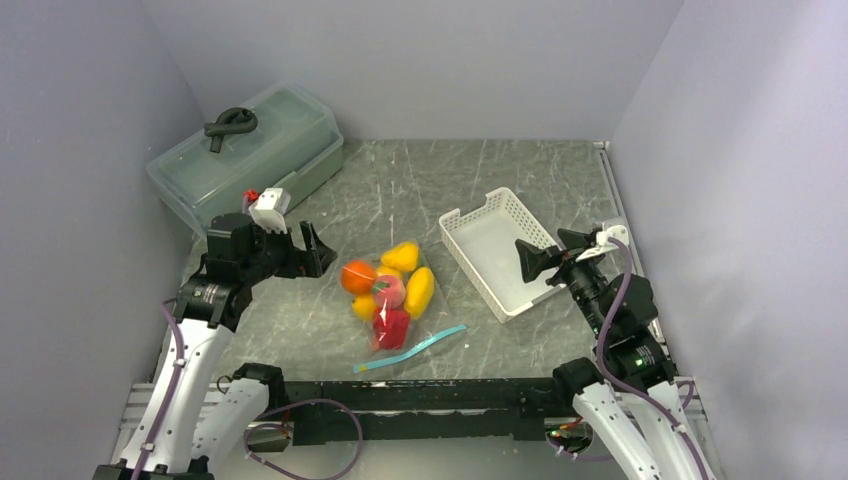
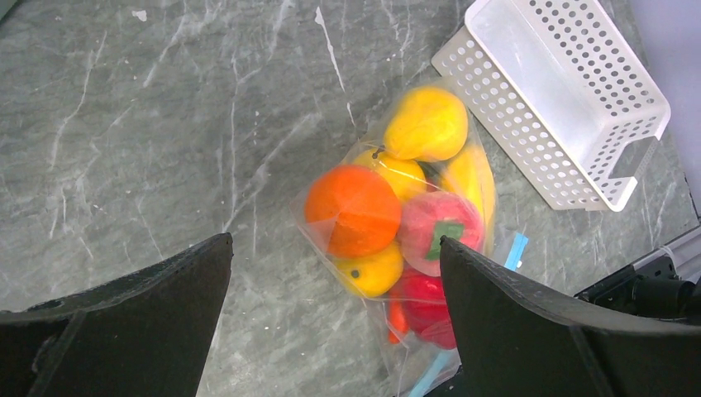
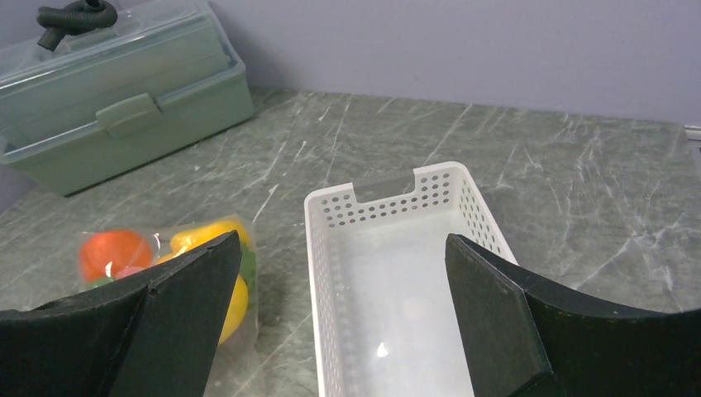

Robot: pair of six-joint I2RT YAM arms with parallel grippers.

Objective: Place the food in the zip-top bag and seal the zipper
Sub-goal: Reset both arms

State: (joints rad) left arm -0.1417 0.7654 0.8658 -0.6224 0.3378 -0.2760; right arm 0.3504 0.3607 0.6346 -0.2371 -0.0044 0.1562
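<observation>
The clear zip-top bag [image 1: 383, 345] lies flat at the table's middle with the food inside: an orange [image 1: 357, 276], yellow pieces [image 1: 419, 291], a pink peach [image 1: 389, 291] and a red pepper [image 1: 391, 326]. Its teal zipper [image 1: 412, 349] runs along the near end. My left gripper [image 1: 312, 255] hovers open just left of the bag; its wrist view looks down on the orange [image 2: 351, 208] and the bag [image 2: 413, 351]. Over the white basket's near end, my right gripper [image 1: 541, 254] is open and holds nothing.
A white latticed basket [image 1: 478, 272] stands right of the bag and looks empty in the right wrist view [image 3: 312, 248]. A translucent green lidded box [image 1: 245, 150] with a black hose piece [image 1: 231, 123] on top sits at the back left. Walls close in both sides.
</observation>
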